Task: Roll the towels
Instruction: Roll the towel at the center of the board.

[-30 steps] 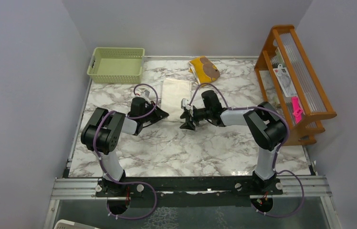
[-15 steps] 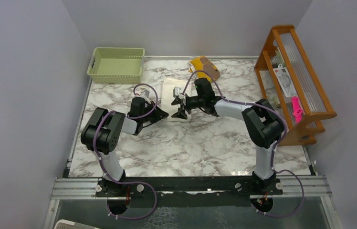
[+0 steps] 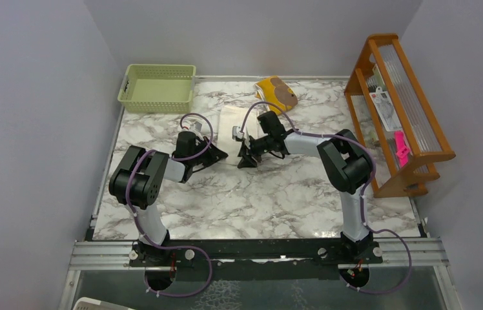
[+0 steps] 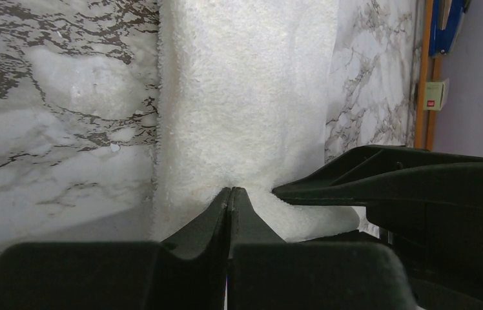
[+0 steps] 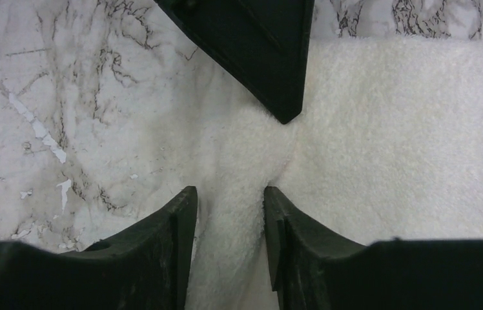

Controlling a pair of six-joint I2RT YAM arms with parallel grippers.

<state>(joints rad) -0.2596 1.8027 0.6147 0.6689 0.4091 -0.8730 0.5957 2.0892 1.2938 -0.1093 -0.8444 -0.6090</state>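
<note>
Two towels: both are seen on the marble table [image 3: 226,194], in the upper middle of the overhead view.
Cream-white towel [image 3: 230,119]: it is laid flat as a long strip running away from the arms. Its near end is bunched into a small raised fold where the two grippers meet.
Mustard-yellow towel [image 3: 276,92]: it is crumpled, with its brown patch turned up. It is found at the table's far edge, up and right of the cream-white towel, and is touched by neither gripper.
Left gripper [image 4: 230,192]: the fingers are pressed tight together. The near edge of the cream-white towel is pinched at their tips, and the cloth is puckered around them.
Right gripper [image 5: 229,197]: the fingers are held apart, set astride the raised fold. Whether the cloth is squeezed by the pads cannot be told.
Grippers together: in the overhead view the left is brought in from the left and the right from the right. Their tips are almost touching over the towel's near edge.
Pale green plastic basket [image 3: 155,102]: it is placed at the upper left, well apart from both towels.
Wooden rack [image 3: 382,39]: it is stood along the right edge of the table.
</note>
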